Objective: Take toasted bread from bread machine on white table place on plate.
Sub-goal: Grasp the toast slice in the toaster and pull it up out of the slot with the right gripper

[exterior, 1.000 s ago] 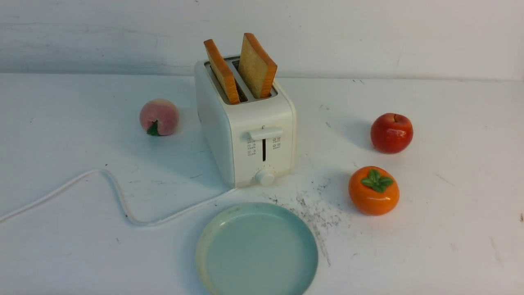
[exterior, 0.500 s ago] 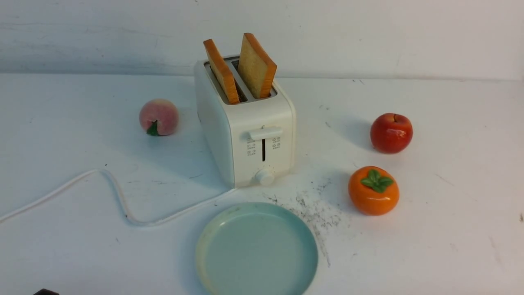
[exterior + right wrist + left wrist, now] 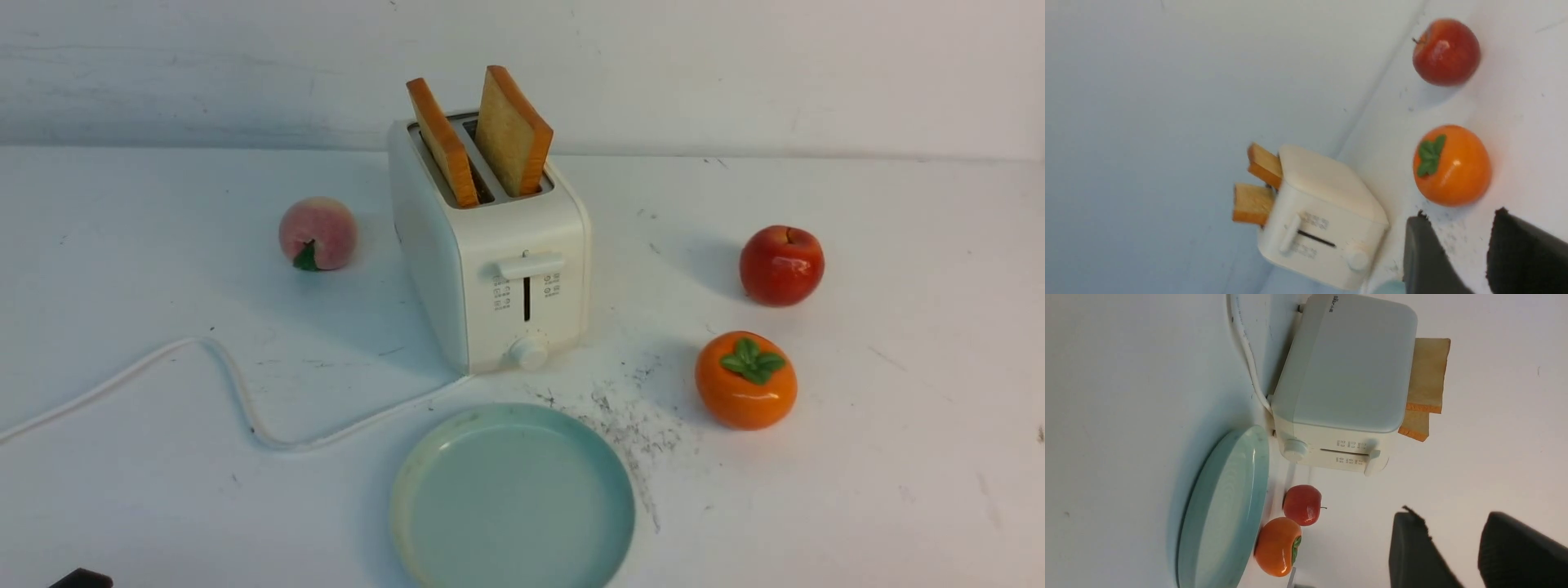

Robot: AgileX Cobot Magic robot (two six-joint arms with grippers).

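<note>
The white bread machine (image 3: 498,269) stands mid-table on the white table (image 3: 898,457). Two slices of toasted bread (image 3: 441,143) (image 3: 513,131) stick up from its slots, leaning slightly. In front of it lies the pale blue-green plate (image 3: 513,502) with nothing on it. Only a dark tip of my left gripper (image 3: 82,580) shows at the front view's bottom left corner. In its wrist view my left gripper (image 3: 1449,516) is open, holds nothing, and is well away from the bread machine (image 3: 1347,367). My right gripper (image 3: 1459,216) is also open, holding nothing, over the table near the orange fruit.
A pink peach (image 3: 317,233) sits left of the bread machine. A red apple (image 3: 781,265) and an orange persimmon (image 3: 745,380) sit to its right. The white cord (image 3: 229,384) loops across the left front. Dark speckles (image 3: 637,425) mark the table beside the plate.
A dark tip of my left gripper has come into the front view's bottom left corner. The bread, bread machine, plate and fruit have not moved.
</note>
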